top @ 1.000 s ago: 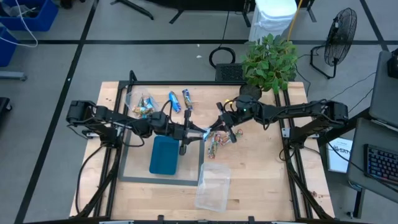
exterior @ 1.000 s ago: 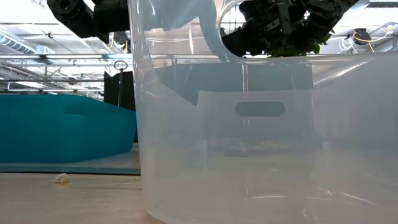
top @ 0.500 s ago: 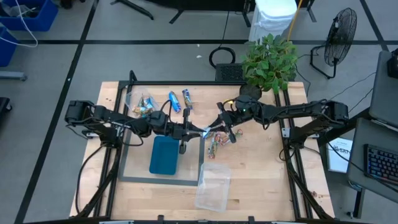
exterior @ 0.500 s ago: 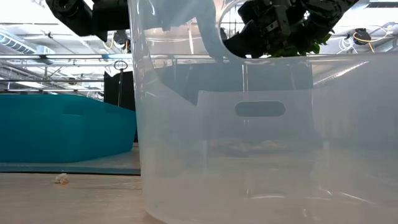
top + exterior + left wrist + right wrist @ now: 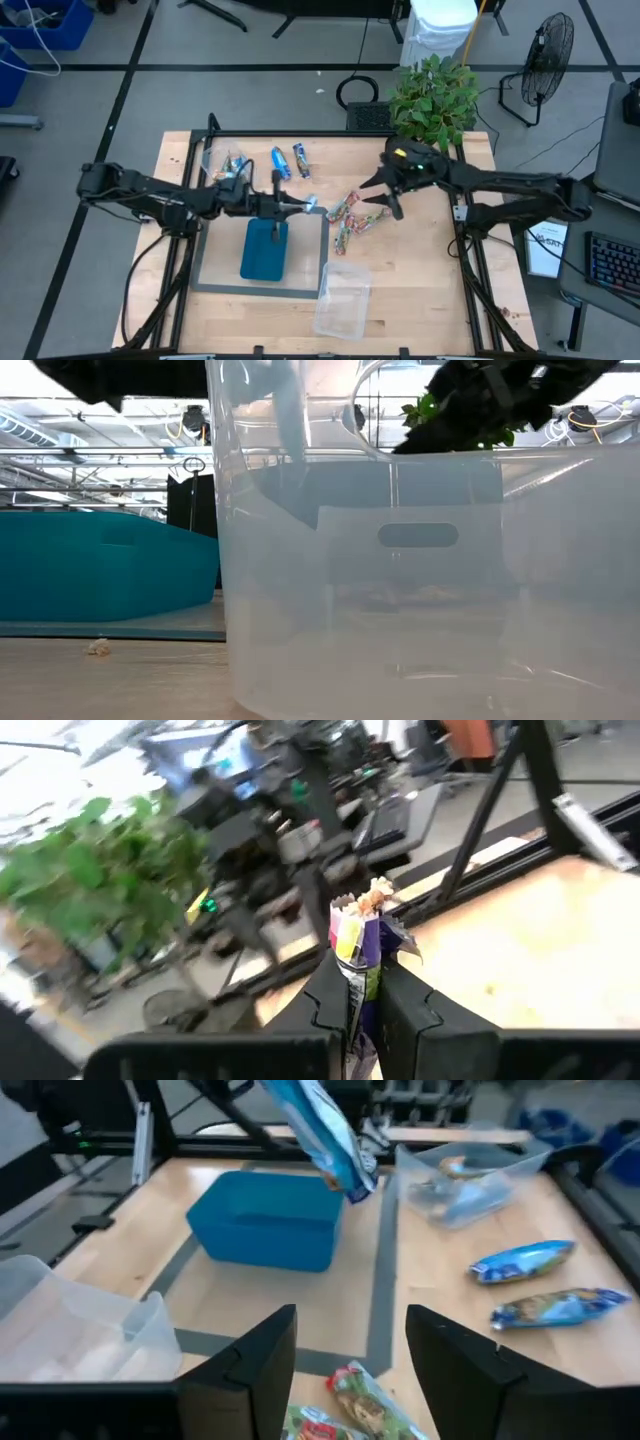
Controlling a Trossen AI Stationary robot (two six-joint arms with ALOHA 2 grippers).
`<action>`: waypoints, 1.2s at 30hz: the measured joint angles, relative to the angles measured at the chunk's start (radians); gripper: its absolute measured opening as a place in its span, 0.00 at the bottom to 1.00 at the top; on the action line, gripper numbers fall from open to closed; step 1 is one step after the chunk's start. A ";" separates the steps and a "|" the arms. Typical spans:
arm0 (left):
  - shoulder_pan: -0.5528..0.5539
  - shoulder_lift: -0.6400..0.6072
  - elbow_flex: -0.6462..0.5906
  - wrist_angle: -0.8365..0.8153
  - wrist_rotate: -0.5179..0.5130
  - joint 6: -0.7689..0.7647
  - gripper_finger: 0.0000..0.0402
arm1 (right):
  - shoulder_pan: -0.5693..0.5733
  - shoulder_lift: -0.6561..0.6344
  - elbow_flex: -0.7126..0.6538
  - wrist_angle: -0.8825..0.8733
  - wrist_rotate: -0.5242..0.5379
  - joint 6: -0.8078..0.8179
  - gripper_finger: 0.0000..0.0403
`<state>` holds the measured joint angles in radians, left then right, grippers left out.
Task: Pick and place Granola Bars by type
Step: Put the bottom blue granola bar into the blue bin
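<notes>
High view shows the sorting well short of finished: the left gripper (image 5: pixel 303 206) hangs over the middle of the table (image 5: pixel 420 300), clamped on a single blue bar (image 5: pixel 311 204) just beyond the far right corner of the teal tray (image 5: pixel 263 250), which looks bare inside. Two more blue bars (image 5: pixel 290 160) lie loose near the far edge, a far-left clear tub (image 5: pixel 222 168) already holds a few silver-tan bars, and a heap of multicoloured bars (image 5: pixel 352 218) sits unsorted right of centre, with the right gripper (image 5: pixel 383 201) just beside it, its fingers spread and nothing between them. A second clear tub (image 5: pixel 342 298) stands at the near edge, apparently without bars. Low view is mostly filled by that near tub's wall (image 5: pixel 420 580), the teal tray (image 5: pixel 100 565) to its left, and both arms are dark shapes overhead. Left wrist view confirms the grip: the two fingers press together on a wrapped bar (image 5: pixel 357 952) standing up between them. Right wrist view looks past wide-apart fingers (image 5: pixel 248 1370) at the tray (image 5: pixel 265 1220), the hanging blue bar (image 5: pixel 325 1135), the far tub (image 5: pixel 465 1175), two loose blue bars (image 5: pixel 540 1285) and the heap's edge (image 5: pixel 350 1400). By my reading, one type is partly binned and most bars remain to place.
</notes>
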<state>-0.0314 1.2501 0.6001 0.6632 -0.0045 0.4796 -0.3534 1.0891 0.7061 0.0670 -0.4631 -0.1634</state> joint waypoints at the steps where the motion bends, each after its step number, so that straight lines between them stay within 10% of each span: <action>1: -0.003 -0.021 -0.028 0.004 -0.031 -0.013 0.06 | -0.001 -0.032 -0.034 0.015 0.026 0.009 0.45; 17: -0.118 -0.300 -0.319 0.112 -0.318 -0.126 0.06 | -0.002 -0.554 -0.549 0.351 0.463 0.126 0.40; 36: -0.176 -0.357 -0.324 -0.032 -0.451 -0.283 0.06 | -0.001 -0.879 -0.657 0.169 0.605 0.125 0.40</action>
<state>-0.2075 0.8932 0.2760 0.6313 -0.4555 0.1966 -0.3542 0.2102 0.0491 0.2365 0.1421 -0.0383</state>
